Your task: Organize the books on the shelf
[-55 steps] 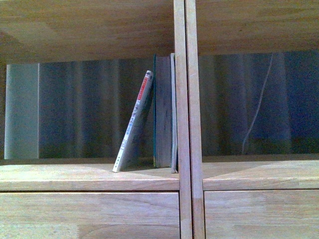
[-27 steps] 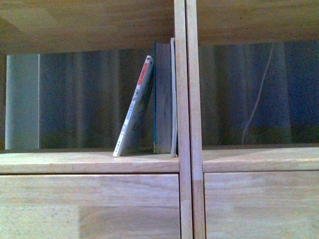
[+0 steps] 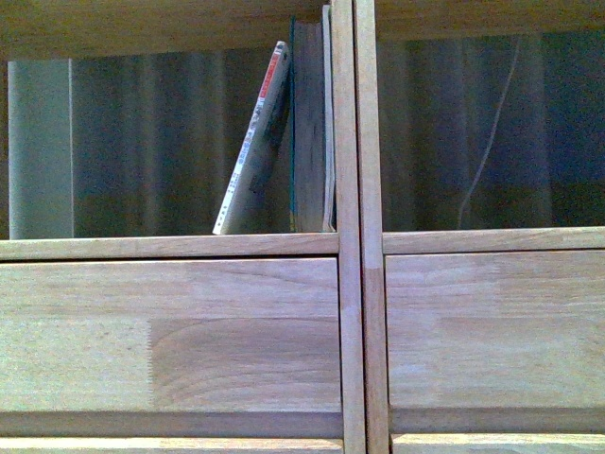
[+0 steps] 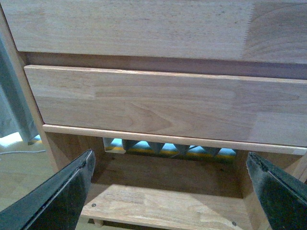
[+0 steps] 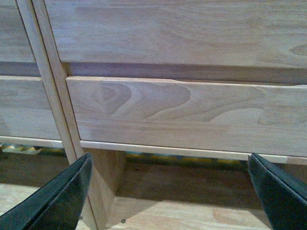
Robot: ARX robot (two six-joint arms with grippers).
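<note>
The white paperback [image 3: 253, 142] leans with its red-marked spine toward me, its top resting against the teal book [image 3: 307, 128], which stands upright beside a thin pale book [image 3: 327, 123] pressed to the central upright [image 3: 357, 227]. All three sit at the right end of the left compartment of the shelf [image 3: 170, 248]. Over the last second the books and their board have climbed in my front view while the drawer fronts [image 3: 170, 331] came to fill the lower half, so my view has sunk; the books themselves have not shifted against each other. My left claw [image 4: 168, 191] and right claw [image 5: 168, 191] are both spread wide and empty, low by the bottom drawers and legs. I judge the books placed, though the paperback is not yet upright.
</note>
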